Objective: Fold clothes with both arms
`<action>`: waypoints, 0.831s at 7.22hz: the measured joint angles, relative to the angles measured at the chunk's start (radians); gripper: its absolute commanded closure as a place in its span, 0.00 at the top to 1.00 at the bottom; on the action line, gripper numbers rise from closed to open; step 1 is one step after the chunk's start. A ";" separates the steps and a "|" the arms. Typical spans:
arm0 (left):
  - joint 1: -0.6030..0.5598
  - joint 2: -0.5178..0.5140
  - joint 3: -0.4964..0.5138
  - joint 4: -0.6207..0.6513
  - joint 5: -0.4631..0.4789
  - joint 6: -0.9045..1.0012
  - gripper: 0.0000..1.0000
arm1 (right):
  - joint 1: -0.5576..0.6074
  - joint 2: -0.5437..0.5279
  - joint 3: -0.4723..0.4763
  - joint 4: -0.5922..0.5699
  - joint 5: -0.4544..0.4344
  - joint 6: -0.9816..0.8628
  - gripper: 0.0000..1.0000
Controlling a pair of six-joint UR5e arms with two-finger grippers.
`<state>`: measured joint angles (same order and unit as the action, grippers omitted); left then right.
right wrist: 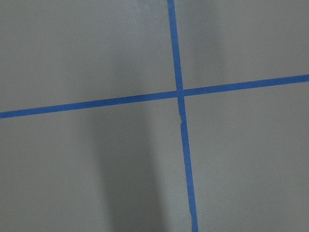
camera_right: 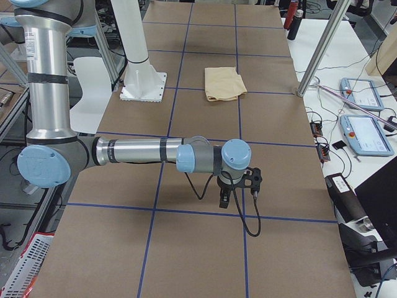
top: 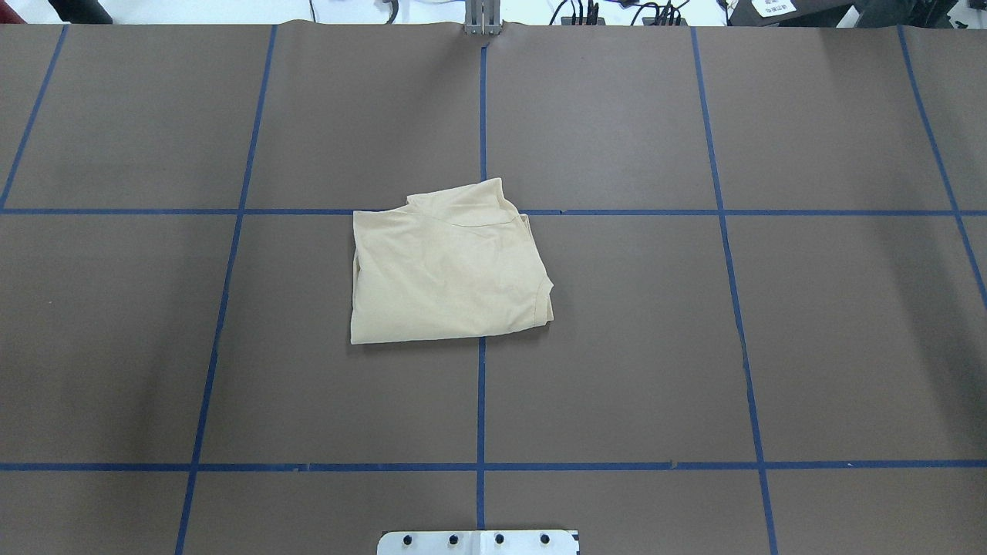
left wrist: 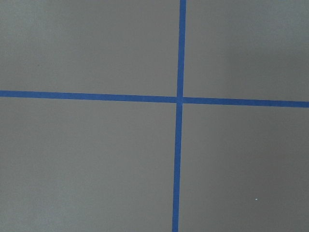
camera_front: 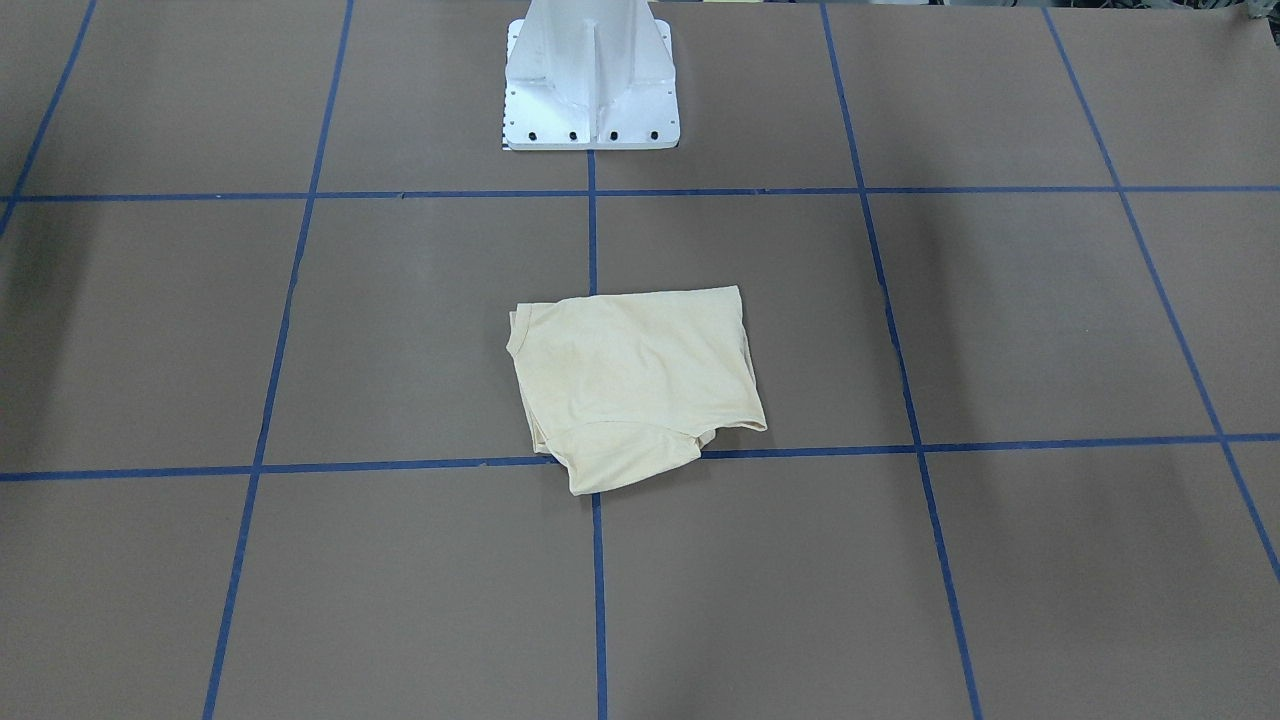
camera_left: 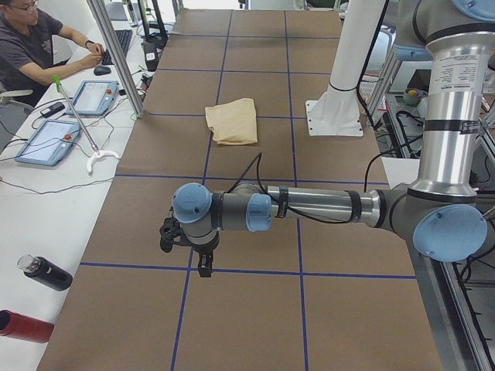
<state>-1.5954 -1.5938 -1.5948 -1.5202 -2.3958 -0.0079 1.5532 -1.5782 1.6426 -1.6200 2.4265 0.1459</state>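
The pale cream-yellow T-shirt [camera_front: 635,385] lies folded into a compact rectangle at the table's middle, print hidden; it also shows in the overhead view [top: 447,274] and both side views [camera_left: 232,121] [camera_right: 224,84]. The left arm's gripper [camera_left: 203,267] hangs over bare table far from the shirt, near the table's left end. The right arm's gripper [camera_right: 224,200] hangs likewise near the right end. Both show only in side views, so I cannot tell if they are open or shut. Both wrist views show only brown table with blue tape.
The white pedestal base [camera_front: 590,90] stands at the robot's edge behind the shirt. Blue tape lines [top: 480,401] grid the brown table. An operator [camera_left: 35,46] sits at a side desk with tablets [camera_left: 46,139] and bottles [camera_left: 42,272].
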 measured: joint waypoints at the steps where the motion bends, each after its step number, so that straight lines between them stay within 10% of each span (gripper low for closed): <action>1: 0.000 0.000 0.000 0.000 0.001 0.000 0.99 | 0.001 -0.004 0.001 -0.001 0.000 -0.001 1.00; 6: 0.000 0.000 0.002 0.000 0.000 0.000 0.99 | 0.002 -0.016 0.002 0.002 0.000 -0.002 1.00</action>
<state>-1.5949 -1.5938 -1.5933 -1.5205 -2.3955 -0.0077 1.5555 -1.5945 1.6444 -1.6183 2.4268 0.1442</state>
